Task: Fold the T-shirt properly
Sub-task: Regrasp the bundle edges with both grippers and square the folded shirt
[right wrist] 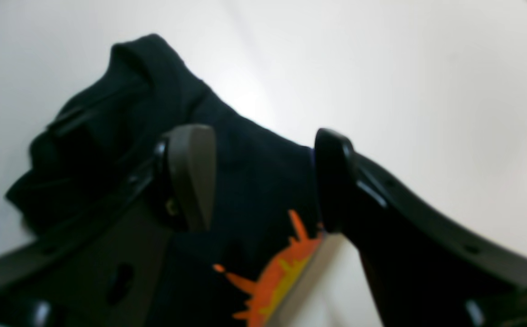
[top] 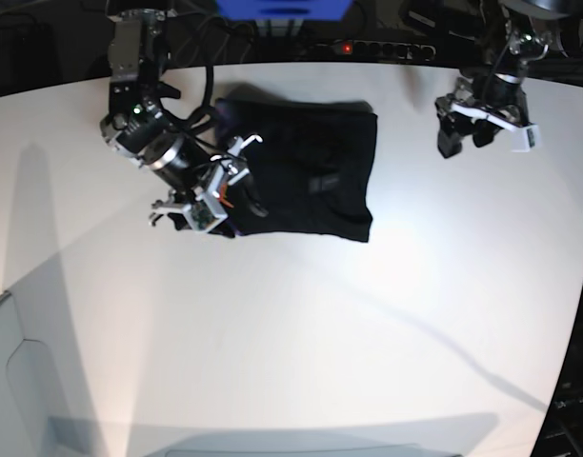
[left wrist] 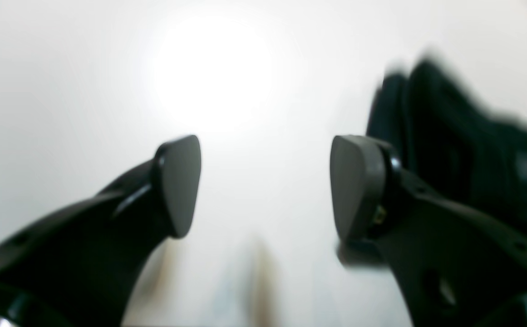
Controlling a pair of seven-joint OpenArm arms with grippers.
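Note:
The black T-shirt (top: pixel 311 171) lies in a folded rectangle on the white table (top: pixel 368 314), toward the back left. My right gripper (top: pixel 227 190) hovers over the shirt's left edge. In the right wrist view the right gripper (right wrist: pixel 263 181) is open. Bunched black cloth (right wrist: pixel 154 91) and the orange sunburst print (right wrist: pixel 281 272) lie under and between its fingers, with nothing pinched. My left gripper (top: pixel 466 143) hangs at the back right, apart from the shirt. Seen from the wrist, the left gripper (left wrist: pixel 265 186) stands open over bare table, with a blurred part of the T-shirt (left wrist: pixel 463 150) to its right.
A power strip (top: pixel 368 48) with a red light and dark cables run along the table's far edge. A blue object (top: pixel 282 9) sits behind them. A pale panel (top: pixel 10 381) stands at the lower left corner.

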